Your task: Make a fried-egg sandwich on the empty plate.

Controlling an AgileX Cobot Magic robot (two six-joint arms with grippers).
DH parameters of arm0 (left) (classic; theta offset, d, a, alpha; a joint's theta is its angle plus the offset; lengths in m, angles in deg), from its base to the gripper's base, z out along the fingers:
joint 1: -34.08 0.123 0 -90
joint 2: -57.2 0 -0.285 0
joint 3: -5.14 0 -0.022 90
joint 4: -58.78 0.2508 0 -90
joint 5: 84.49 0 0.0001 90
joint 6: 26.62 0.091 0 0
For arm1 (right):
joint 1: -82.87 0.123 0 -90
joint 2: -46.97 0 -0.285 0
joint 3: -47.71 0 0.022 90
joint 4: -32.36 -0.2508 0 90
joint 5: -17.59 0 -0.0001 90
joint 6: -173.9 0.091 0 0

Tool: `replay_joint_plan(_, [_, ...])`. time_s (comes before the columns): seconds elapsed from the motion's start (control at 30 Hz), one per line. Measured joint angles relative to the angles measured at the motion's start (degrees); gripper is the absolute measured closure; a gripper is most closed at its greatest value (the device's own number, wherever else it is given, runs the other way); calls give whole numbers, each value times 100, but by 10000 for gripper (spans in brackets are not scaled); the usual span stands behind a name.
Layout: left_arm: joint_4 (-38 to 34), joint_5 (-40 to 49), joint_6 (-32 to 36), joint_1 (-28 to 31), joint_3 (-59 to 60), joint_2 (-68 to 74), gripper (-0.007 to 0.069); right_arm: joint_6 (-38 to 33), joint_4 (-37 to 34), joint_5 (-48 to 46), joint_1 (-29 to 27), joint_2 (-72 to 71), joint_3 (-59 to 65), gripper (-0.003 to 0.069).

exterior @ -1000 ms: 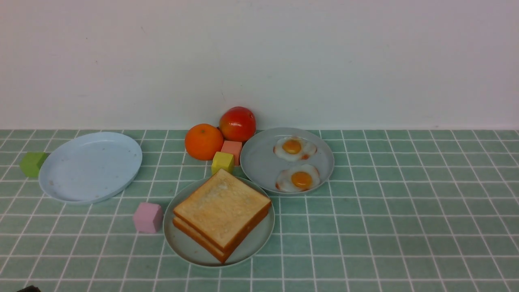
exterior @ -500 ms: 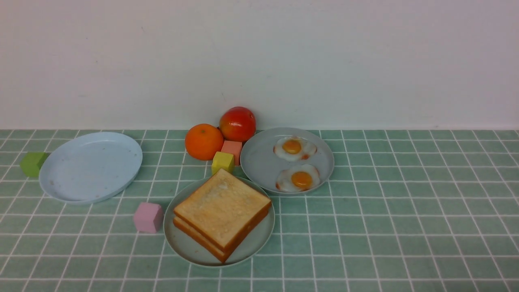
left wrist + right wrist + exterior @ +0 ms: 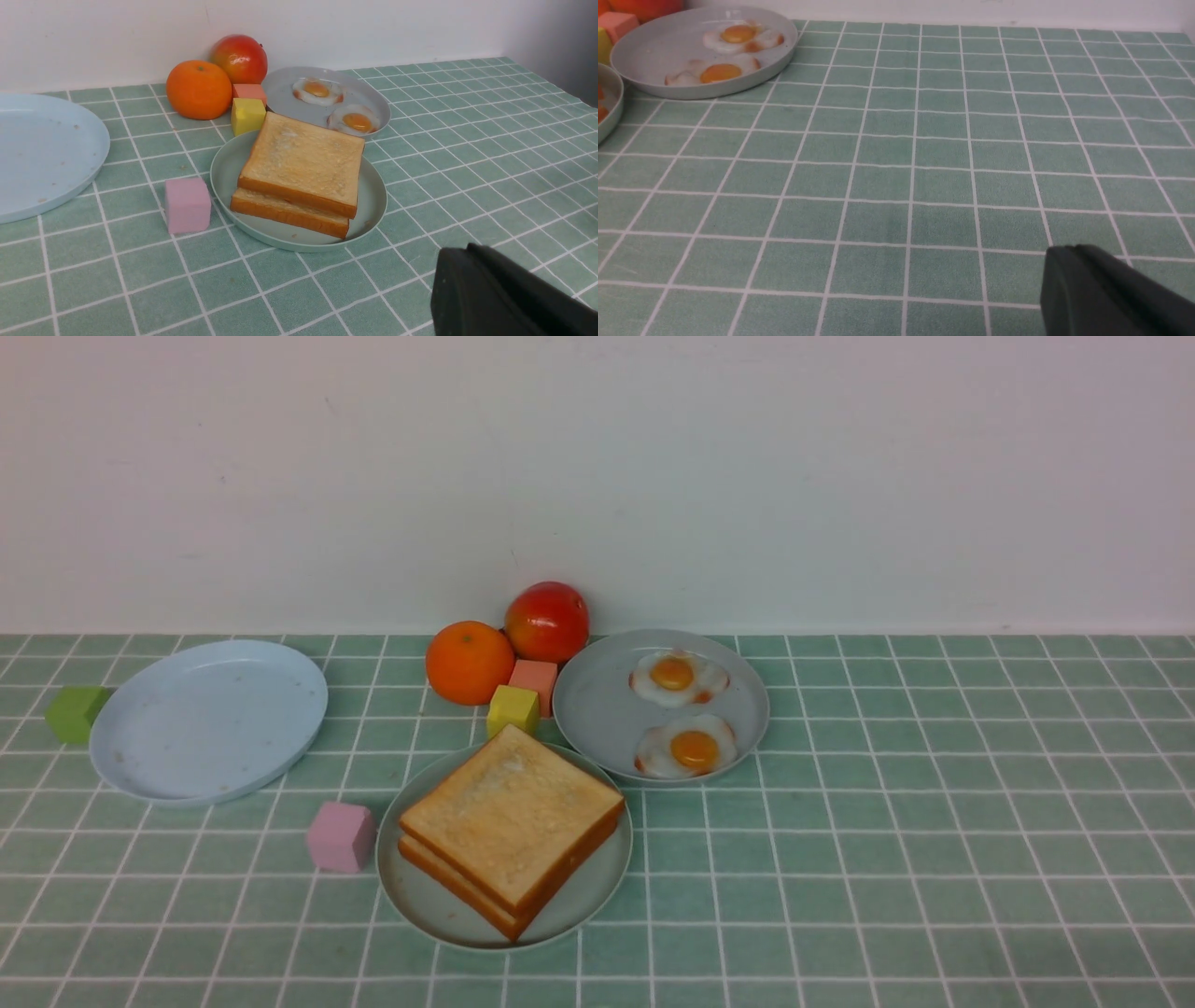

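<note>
Toast slices [image 3: 512,821], two, stacked on mint-green plate [image 3: 420,896]; no egg visible between. Fried eggs [image 3: 686,747], two, on grey plate [image 3: 597,709]. Left gripper [image 3: 472,275] and right gripper [image 3: 1078,275]: fingers closed, empty.

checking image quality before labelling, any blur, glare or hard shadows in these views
Front view: even, soft light, sharp, a faint shadow beside the pink foam cube. Left wrist view: the stacked golden toast slices are crisp, the dark claw is blurred. Right wrist view: a mild sheen on the round grey plastic plate, slightly soft fried eggs.
</note>
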Motion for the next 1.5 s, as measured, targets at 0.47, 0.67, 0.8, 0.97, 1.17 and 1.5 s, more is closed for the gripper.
replay_joint_plan(0.47, [0, 6, 0, 0, 0, 0, 624, -24, -38, -29, 0, 0, -4, 671])
replay_joint_plan(0.67, [0, 6, 0, 0, 0, 0, 620, -24, -38, -29, 0, 0, -4, 668])
replay_joint_plan(0.8, [6, 6, 0, 0, 2, 0, 618, -24, -38, -29, 0, 0, -4, 665])
replay_joint_plan(0.97, [-127, -380, 153, 377, 6, 0, 629, -24, -38, -29, 0, 0, -4, 663])
replay_joint_plan(1.17, [-1541, -2129, 1976, 2008, 413, 0, 638, -24, -38, -29, 0, 0, -4, 659])
replay_joint_plan(1.5, [-3375, -2341, 3238, 4231, 1376, 0, 638, -24, -38, -29, 0, 0, -4, 652])
